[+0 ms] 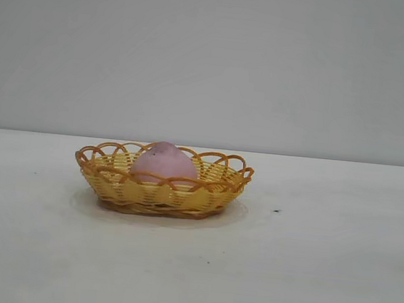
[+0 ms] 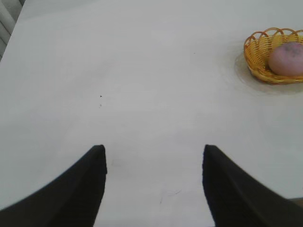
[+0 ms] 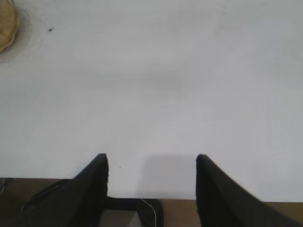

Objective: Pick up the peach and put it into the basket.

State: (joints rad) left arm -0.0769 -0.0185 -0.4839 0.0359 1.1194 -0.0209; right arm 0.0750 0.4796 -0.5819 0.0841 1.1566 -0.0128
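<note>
The dusty pink peach [image 1: 164,162] lies inside the yellow wicker basket [image 1: 113,184] on the white table, left of centre in the exterior view. The left wrist view also catches the peach [image 2: 287,58] in the basket [image 2: 256,52], far off from my left gripper [image 2: 155,152]. That gripper hangs open over bare table with nothing between its fingers. My right gripper [image 3: 151,161] is open too and empty, above the table's edge, with only a sliver of the basket [image 3: 6,26] showing far away. Neither arm appears in the exterior view.
The white table [image 1: 320,263] runs wide around the basket. A small dark speck [image 1: 276,211] marks it to the right of the basket. Past the table's edge, under the right gripper, a dark bracket with a thin cable [image 3: 150,210] is visible.
</note>
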